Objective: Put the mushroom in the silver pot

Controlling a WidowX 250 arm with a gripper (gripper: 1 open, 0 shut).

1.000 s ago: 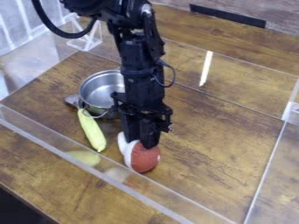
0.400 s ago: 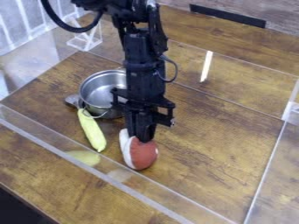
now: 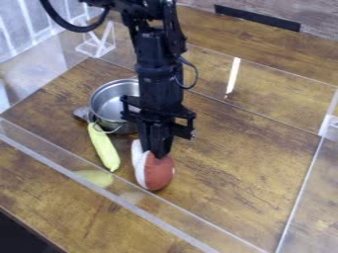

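The mushroom (image 3: 158, 175), with a white stem and reddish-brown cap, is at the front middle of the wooden table, just under the black arm. My gripper (image 3: 153, 154) points almost straight down and its fingers are closed on the mushroom's top, hiding part of the stem. The mushroom looks a touch off the wood. The silver pot (image 3: 114, 101) stands to the left and behind the gripper, round and shiny, partly hidden by the arm, with nothing visible inside it.
A long yellow-green vegetable (image 3: 103, 146) lies left of the mushroom, in front of the pot. Clear acrylic walls (image 3: 199, 225) fence the table along the front, left and right. A white vertical strip (image 3: 232, 77) stands at the back right.
The fingers have closed on the mushroom. Gripper and mushroom have come up slightly and shifted a little left.
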